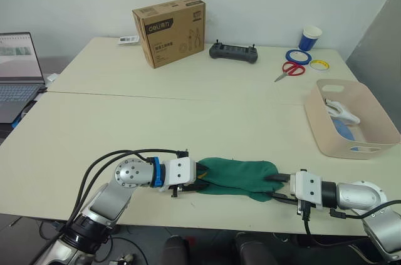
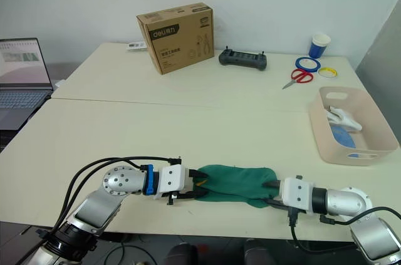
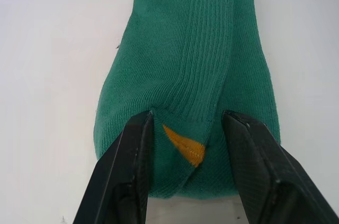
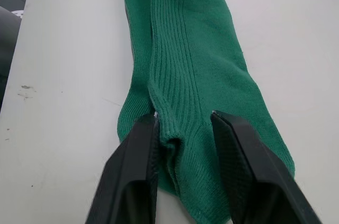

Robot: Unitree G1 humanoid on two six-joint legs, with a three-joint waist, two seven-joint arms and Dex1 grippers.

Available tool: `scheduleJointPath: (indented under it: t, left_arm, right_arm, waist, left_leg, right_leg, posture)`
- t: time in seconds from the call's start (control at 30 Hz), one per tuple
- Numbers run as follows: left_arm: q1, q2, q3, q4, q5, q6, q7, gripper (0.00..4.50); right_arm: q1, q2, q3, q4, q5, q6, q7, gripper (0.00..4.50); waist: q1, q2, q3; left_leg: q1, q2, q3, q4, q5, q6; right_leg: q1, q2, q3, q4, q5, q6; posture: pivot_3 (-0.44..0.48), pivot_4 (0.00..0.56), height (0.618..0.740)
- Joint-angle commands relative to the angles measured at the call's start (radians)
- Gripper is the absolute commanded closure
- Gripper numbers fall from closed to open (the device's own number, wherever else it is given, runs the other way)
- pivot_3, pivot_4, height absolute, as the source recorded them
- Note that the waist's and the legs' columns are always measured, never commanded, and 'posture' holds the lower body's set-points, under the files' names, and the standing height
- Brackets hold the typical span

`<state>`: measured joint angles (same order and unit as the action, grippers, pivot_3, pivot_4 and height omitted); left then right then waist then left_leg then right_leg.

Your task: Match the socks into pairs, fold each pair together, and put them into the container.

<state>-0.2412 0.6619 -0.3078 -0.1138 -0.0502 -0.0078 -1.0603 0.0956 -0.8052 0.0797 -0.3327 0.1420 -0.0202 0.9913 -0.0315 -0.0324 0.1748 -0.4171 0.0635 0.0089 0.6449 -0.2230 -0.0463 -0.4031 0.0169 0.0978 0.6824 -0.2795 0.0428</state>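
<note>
Left tool (image 1: 199, 183): fingers standing apart, straddling one end of the green socks (image 1: 241, 176), the end with the yellow mark.
Right tool (image 1: 277, 187): fingers spread, straddling the opposite end.
Sock axis: lying tool to tool along the counter (image 1: 188, 121).
Bin (image 1: 351, 146): sitting beyond the right tool, nearer that arm.

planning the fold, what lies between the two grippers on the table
The dark green socks stretch flat between the left gripper and right gripper, one at each end; the left eye view shows it.
</note>
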Motion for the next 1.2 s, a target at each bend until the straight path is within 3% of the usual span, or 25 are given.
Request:
scheduleJointPath:
  t: [0.03,0.07,0.1,0.47,0.57,0.73,1.0,1.2]
  left_arm:
    - [-0.007,-0.004,0.004,-0.022,-0.004,-0.007,-0.003,2.32]
    - [-0.007,-0.003,0.003,-0.021,-0.004,-0.007,-0.004,2.32]
    - [-0.007,-0.003,0.002,-0.021,-0.003,-0.007,-0.004,2.32]
    - [-0.031,-0.016,-0.016,-0.002,0.022,-0.015,-0.006,2.32]
    - [-0.035,-0.021,-0.009,-0.002,0.012,-0.019,-0.007,2.89]
    - [-0.042,-0.020,0.003,-0.009,-0.006,-0.020,-0.014,4.48]
    - [-0.130,-0.019,0.070,0.054,-0.028,-0.025,0.003,4.48]
    - [-0.143,0.044,0.123,-0.079,-0.204,0.142,-0.119,4.48]
  right_arm:
    - [-0.007,0.000,-0.022,-0.042,0.038,0.014,0.004,4.08]
    - [-0.007,-0.001,-0.024,-0.045,0.042,0.019,0.005,4.43]
    - [-0.006,-0.001,-0.025,-0.048,0.045,0.024,0.006,4.48]
    - [-0.015,0.035,-0.050,-0.082,0.131,0.144,-0.028,4.48]
    - [-0.019,0.035,-0.042,-0.081,0.125,0.147,-0.029,4.50]
    - [-0.039,0.044,-0.033,-0.082,0.126,0.161,-0.037,4.50]
    - [-0.136,0.039,-0.080,-0.094,0.221,0.281,-0.038,4.50]
    - [-0.182,-0.014,-0.134,-0.175,0.399,0.480,0.008,4.50]
  waist:
    - [0.000,0.000,0.000]
    - [0.000,0.000,0.000]
    - [0.000,0.000,0.000]
    - [0.000,0.000,0.000]
    - [0.000,0.000,0.000]
    - [-0.001,0.000,0.000]
    - [-0.001,0.000,0.000]
    - [0.000,0.000,0.000]
  left_leg:
    - [0.000,0.000,0.000,0.000,0.000,0.000]
    - [0.000,0.000,0.000,0.000,0.000,0.000]
    - [0.000,0.000,0.000,0.000,0.000,0.000]
    - [0.000,0.000,-0.001,0.000,0.000,0.000]
    - [0.000,0.000,0.000,0.000,0.000,0.000]
    - [0.000,0.000,0.000,0.000,0.000,0.000]
    - [0.000,0.000,-0.001,0.000,0.000,0.000]
    - [-0.001,0.000,-0.001,0.000,0.000,0.000]
  right_leg:
    - [0.000,0.000,0.000,0.000,0.000,0.000]
    - [0.000,0.000,0.000,0.000,0.000,0.000]
    - [0.000,0.000,0.000,0.000,0.000,0.000]
    - [0.000,0.000,0.000,0.000,0.000,0.000]
    - [0.000,0.000,0.000,0.000,0.000,0.000]
    - [0.000,0.000,0.000,0.000,0.000,0.000]
    - [0.000,0.000,0.000,0.001,0.001,0.001]
    - [0.000,0.001,-0.001,0.000,0.001,0.000]
  posture:
    - [0.000,0.150,0.740]
    - [0.000,0.150,0.740]
    - [0.000,0.150,0.740]
    - [0.000,0.150,0.740]
    - [0.000,0.150,0.740]
    - [0.000,0.150,0.740]
    - [0.000,0.150,0.740]
    - [0.000,0.150,0.740]
